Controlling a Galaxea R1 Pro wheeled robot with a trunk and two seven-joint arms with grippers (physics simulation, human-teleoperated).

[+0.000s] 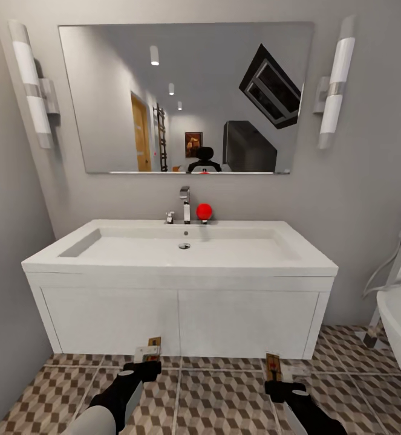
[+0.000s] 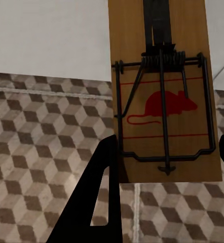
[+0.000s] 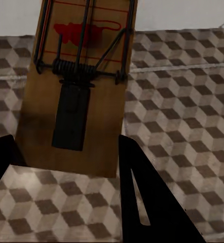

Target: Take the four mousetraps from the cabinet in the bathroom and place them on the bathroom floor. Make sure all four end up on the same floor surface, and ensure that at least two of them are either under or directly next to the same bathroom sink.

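left pincer (image 1: 144, 361) clamps mousetrap (image 2: 162, 91) | right pincer (image 1: 275, 376) clamps 2nd mousetrap (image 3: 79, 86) | sink (image 1: 182, 254) ahead

Grey walls all round, w/ a big frameless mirror (image 1: 185, 96) as the anchor. Tube wall lights either side of it: left one (image 1: 31, 81), right one (image 1: 336, 81). Mirror reflects ceiling spotlights, a wood door and a framed pic. Below and right of the mirror, a white tub edge (image 1: 400, 326) w/ chrome floor tap (image 1: 400, 266).
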